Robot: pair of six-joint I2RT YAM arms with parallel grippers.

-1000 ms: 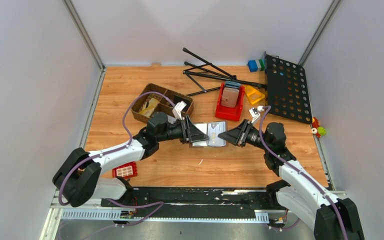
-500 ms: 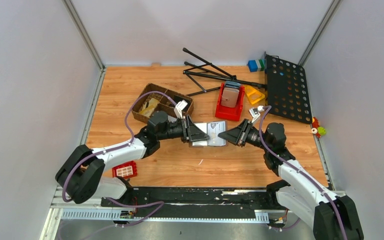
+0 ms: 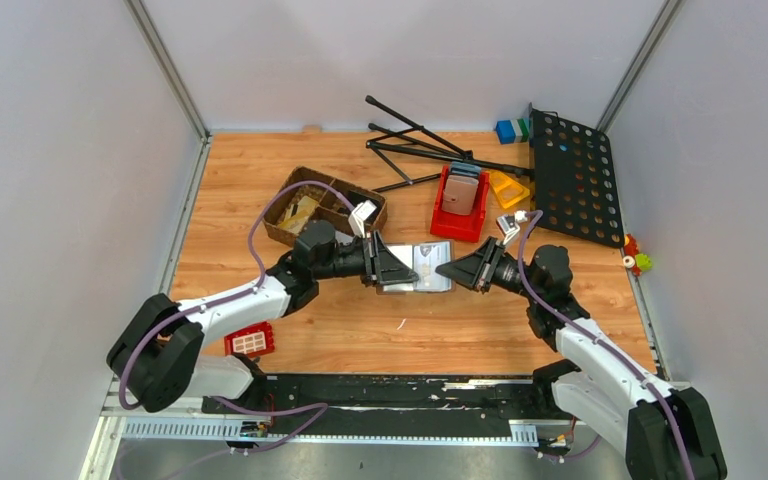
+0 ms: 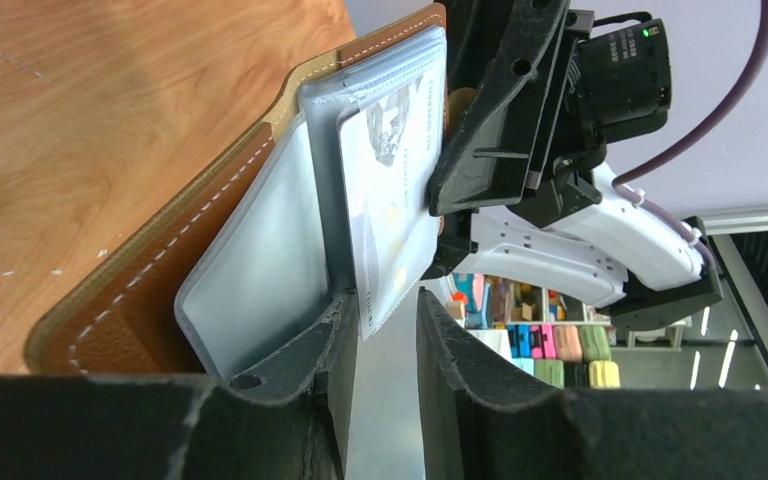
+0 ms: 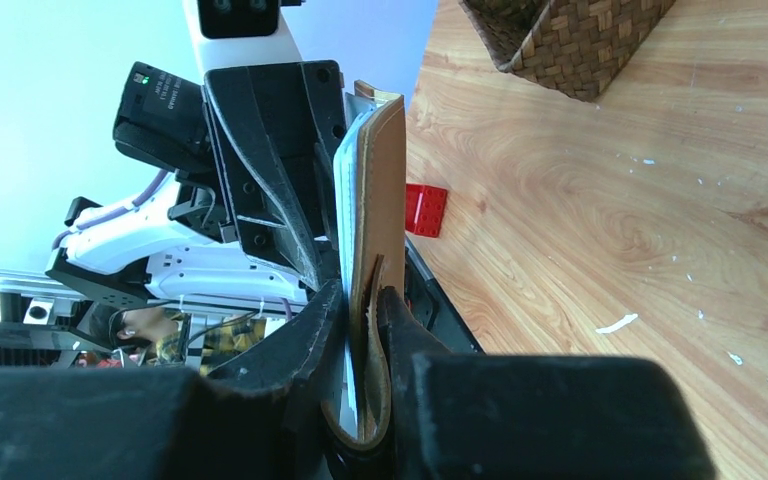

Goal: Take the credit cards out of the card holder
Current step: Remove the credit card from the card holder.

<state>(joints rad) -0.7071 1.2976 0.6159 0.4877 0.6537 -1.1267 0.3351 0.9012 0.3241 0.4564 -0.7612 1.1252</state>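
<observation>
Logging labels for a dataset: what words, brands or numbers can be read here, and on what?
None is legible.
Credit card in the card holder: printing, too blurred.
Right arm's wrist label: too small.
Left arm's wrist label: too small.

card holder (image 3: 428, 268): we log it marginally higher in the top view.
left arm (image 3: 230, 305): base end swung right, then back left.
right gripper (image 3: 442, 270): wrist perhaps rolled slightly; view too coarse.

**Card holder spread open between the jaws**

The brown stitched-leather card holder (image 3: 417, 268) is held open roughly flat, its cover pinched in the right jaws. A pale grey credit card (image 4: 390, 190) is seen sleeved inside, its end between the slightly parted left jaws.
</observation>
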